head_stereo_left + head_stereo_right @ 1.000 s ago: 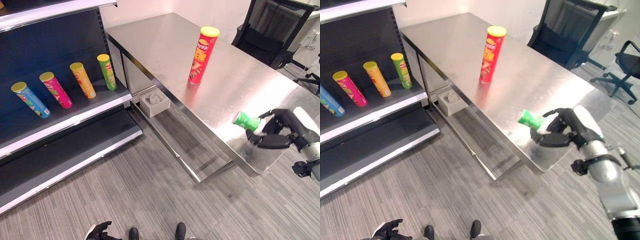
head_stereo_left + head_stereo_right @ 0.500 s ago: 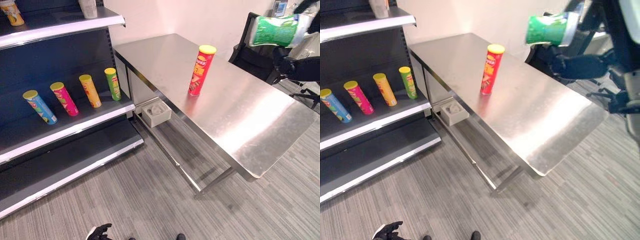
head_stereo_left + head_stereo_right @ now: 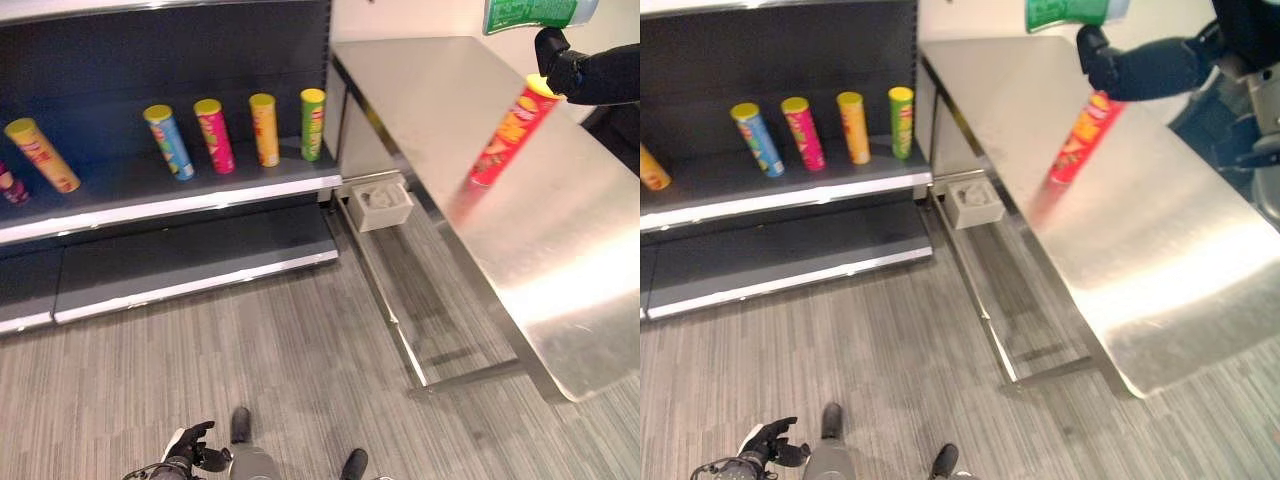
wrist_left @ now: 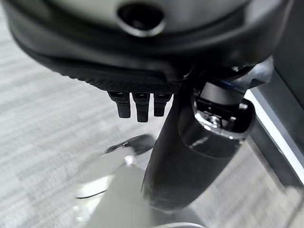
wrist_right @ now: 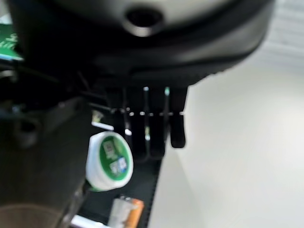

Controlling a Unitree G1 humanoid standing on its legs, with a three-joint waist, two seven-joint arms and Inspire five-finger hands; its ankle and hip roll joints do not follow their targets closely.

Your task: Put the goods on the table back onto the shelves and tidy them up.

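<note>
1. Six cans stand tilted on the shelf: purple, orange, blue, pink, yellow, green.
2. One red can on the table.
3. One green can, raised in the right hand.
4. One grey box under the table.
5. One left hand, low by the floor.

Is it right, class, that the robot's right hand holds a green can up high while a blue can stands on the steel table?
Not quite. The can on the table is a red can, not blue, as the left eye view shows. The rest holds: the right hand holds the green can up high.
</note>
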